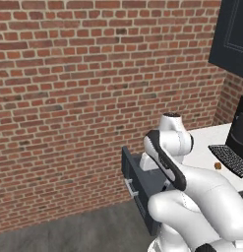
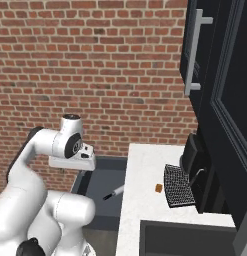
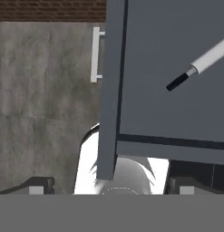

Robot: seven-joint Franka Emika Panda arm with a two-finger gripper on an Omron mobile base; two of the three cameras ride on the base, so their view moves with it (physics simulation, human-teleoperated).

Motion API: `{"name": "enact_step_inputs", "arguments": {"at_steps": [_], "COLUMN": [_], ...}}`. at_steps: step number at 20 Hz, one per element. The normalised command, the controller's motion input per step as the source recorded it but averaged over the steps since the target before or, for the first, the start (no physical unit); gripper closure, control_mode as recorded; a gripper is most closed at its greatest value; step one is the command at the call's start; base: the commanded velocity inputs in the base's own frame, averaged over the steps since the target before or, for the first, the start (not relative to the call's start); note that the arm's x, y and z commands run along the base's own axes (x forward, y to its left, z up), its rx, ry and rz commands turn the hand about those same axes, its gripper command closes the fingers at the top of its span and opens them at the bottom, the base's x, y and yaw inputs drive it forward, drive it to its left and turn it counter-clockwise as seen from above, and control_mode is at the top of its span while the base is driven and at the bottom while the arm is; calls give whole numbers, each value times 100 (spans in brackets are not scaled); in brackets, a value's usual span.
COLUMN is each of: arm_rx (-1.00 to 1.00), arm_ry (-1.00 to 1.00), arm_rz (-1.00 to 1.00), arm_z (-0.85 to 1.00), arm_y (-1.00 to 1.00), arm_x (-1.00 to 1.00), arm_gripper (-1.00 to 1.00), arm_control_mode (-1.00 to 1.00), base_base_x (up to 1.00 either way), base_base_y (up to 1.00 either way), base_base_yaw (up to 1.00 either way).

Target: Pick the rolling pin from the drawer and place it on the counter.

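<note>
No step is complete: the rolling pin [image 3: 202, 64] lies in the open drawer [image 3: 177, 108], ahead of the tool [image 3: 109, 185], which is released, holding nothing; grasp, lift, surface [image 2: 145, 200] placement remain.

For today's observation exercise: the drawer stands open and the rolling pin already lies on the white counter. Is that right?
Not quite. The drawer does stand open, but the rolling pin lies inside it, not on the counter; the hand view shows it on the drawer floor.

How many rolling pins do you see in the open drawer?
1. The rolling pin lies inside the open drawer, near the counter side, with one black handle showing. The arm covers part of the drawer, so another could be hidden.
</note>
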Motion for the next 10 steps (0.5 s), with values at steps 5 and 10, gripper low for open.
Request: {"name": "enact_step_inputs", "arguments": {"at_steps": [5, 10], "arm_rx": [3, -4], "arm_ry": [-2, 0], "arm_rz": [-5, -3], "arm_z": [-27, -43], "arm_y": [2, 21], "arm_x": [43, 28], "arm_gripper": [-100, -100], "arm_control_mode": [-100, -100], "base_base_x": [0, 0], "base_base_y": [0, 0], "base_base_yaw": [0, 0]}}
